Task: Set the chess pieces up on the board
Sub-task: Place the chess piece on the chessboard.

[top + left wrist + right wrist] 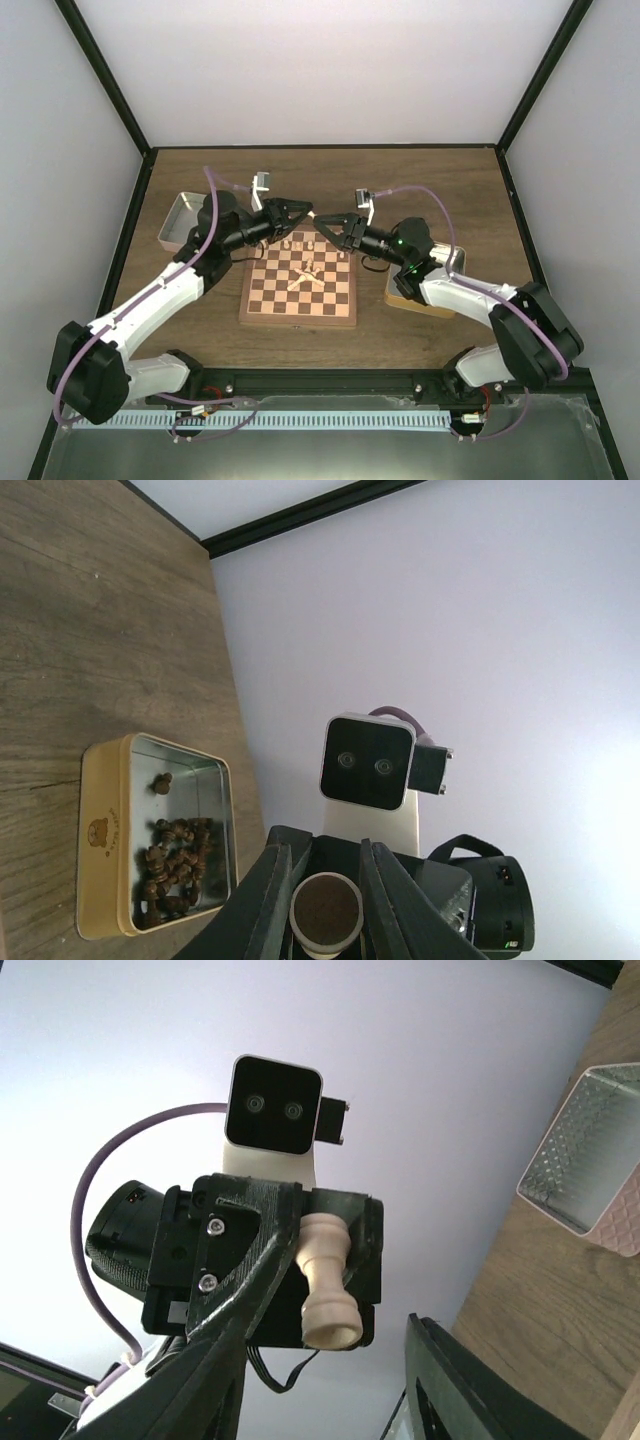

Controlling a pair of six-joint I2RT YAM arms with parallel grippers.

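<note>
Piece (pixel 326 1278) in L claw (pixel 296 213): cream, turned, waisted.

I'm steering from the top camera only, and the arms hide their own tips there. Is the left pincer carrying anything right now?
Observer: Yes. The right wrist view shows the left pincer clamped on a pale chess piece.
Operator: And the right pincer?
Observer: The right pincer is open. Its own view shows its fingers spread wide with nothing gripped between them.
Operator: Where are the dark pieces?
Observer: The left wrist view shows the dark pieces heaped inside the yellow tin, with one lying apart from the heap.
</note>
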